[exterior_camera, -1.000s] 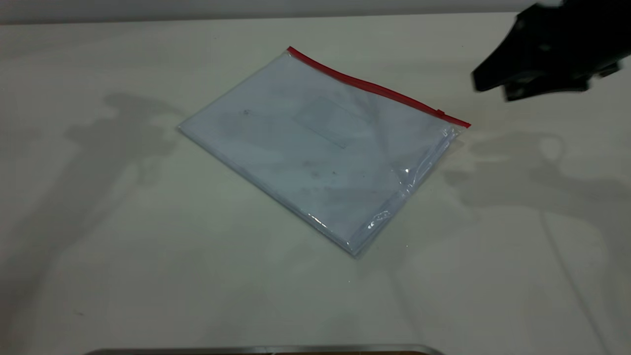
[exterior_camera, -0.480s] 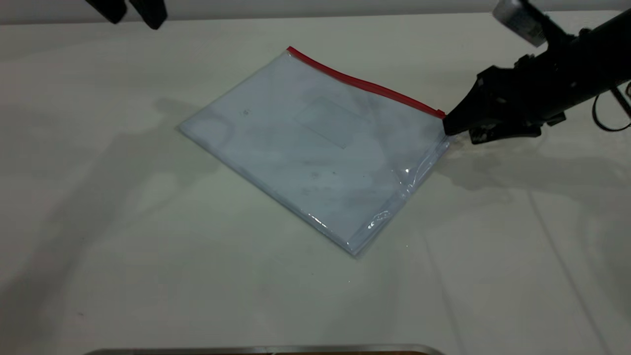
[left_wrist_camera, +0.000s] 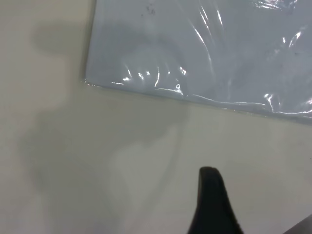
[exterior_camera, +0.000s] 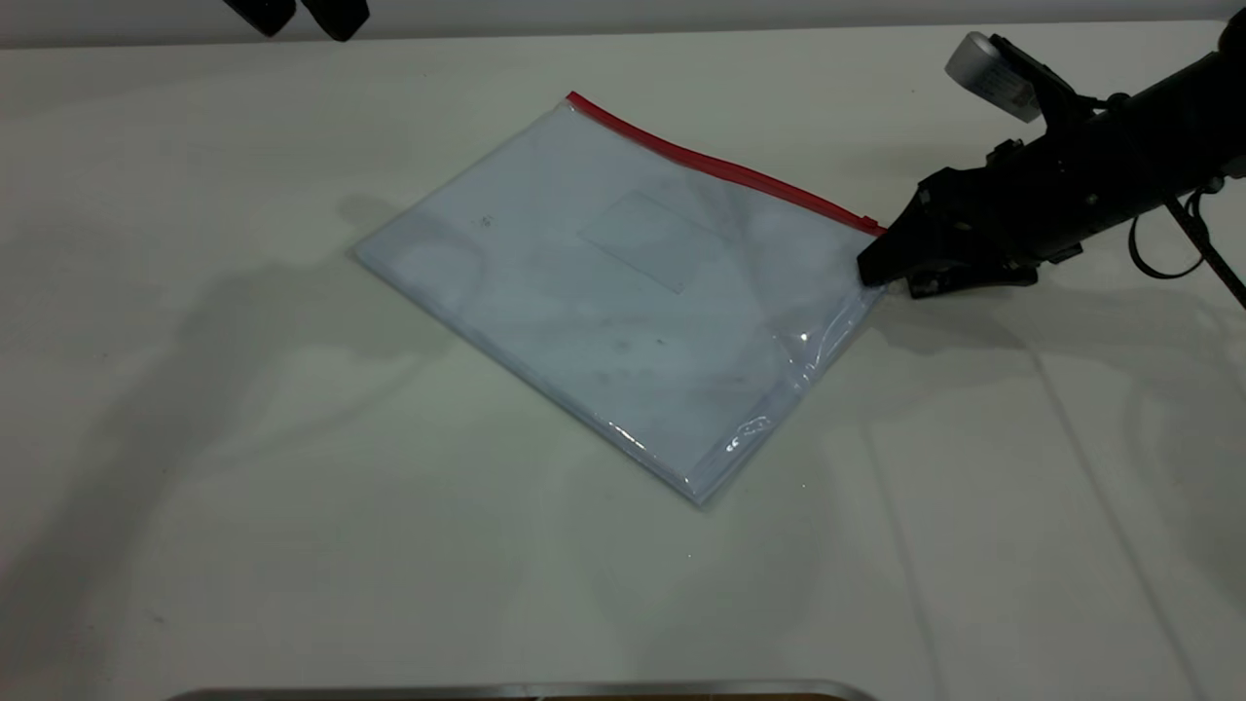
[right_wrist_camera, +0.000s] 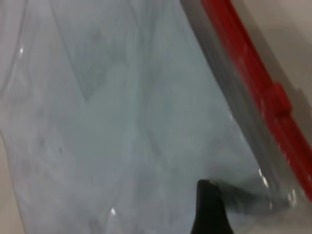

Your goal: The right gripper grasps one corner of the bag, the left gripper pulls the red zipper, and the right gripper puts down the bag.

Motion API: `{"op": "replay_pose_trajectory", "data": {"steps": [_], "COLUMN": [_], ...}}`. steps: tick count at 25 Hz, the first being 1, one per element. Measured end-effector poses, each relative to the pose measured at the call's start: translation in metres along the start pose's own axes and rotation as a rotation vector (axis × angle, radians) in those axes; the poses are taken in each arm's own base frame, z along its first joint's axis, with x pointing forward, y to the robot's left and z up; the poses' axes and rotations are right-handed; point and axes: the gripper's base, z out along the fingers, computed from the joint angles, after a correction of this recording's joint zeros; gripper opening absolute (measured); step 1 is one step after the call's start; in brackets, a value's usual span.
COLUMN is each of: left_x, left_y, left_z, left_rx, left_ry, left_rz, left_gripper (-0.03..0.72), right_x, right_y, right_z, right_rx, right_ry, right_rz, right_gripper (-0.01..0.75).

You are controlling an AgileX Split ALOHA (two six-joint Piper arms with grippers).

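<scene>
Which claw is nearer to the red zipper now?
Right. The right claw is at the bag's corner beside the red zipper's end; the left claw is farther off, high above the table.

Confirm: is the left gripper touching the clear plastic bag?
No: the left gripper hangs high above the table, apart from the clear plastic bag.

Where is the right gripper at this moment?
In the exterior view the right gripper is at the right, its tips at the bag's right corner just below the end of the red zipper.
</scene>
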Motion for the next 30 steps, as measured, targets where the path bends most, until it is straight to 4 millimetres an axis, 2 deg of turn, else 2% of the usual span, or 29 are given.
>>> {"op": "replay_pose_trajectory", "data": {"steps": [5,8,11,14,16,19,22,25,30], "left_x": [-0.001,-0.001,-0.001,-0.001,-0.001,0.000,-0.001,-0.002,-0.007], "left_y": [0.000,0.000,0.000,0.000,0.000,-0.001,-0.003,-0.004,-0.012], "left_z": [0.000,0.000,0.000,0.000,0.000,0.001,0.013,0.031,0.042], "left_rx": [-0.004,-0.005,-0.005,-0.005,-0.005,0.015,0.076,0.149,0.257], "left_ry": [-0.009,-0.013,-0.013,-0.013,-0.012,0.003,0.005,-0.006,-0.102], "left_rz": [0.000,0.000,0.000,0.009,0.057,0.155,0.256,0.383,0.594], "left_gripper": [0.559,0.559,0.559,0.559,0.559,0.559,0.559,0.559,0.559], "right_x": [0.000,0.000,-0.001,-0.001,-0.003,-0.013,-0.031,-0.052,-0.075], "right_y": [0.001,0.003,0.006,0.009,0.010,0.016,0.029,0.048,0.094], "right_z": [0.005,0.006,0.005,0.005,0.003,0.001,0.000,0.003,0.015], "right_rx": [-0.049,-0.077,-0.109,-0.142,-0.169,-0.224,-0.295,-0.320,-0.354], "right_ry": [-0.037,-0.046,-0.054,-0.060,-0.070,-0.063,-0.026,0.024,0.136], "right_rz": [0.008,-0.004,-0.016,-0.037,-0.076,-0.207,-0.389,-0.546,-0.763], "right_gripper": [0.557,0.520,0.381,0.113,0.036,0.032,0.032,0.032,0.032]}}
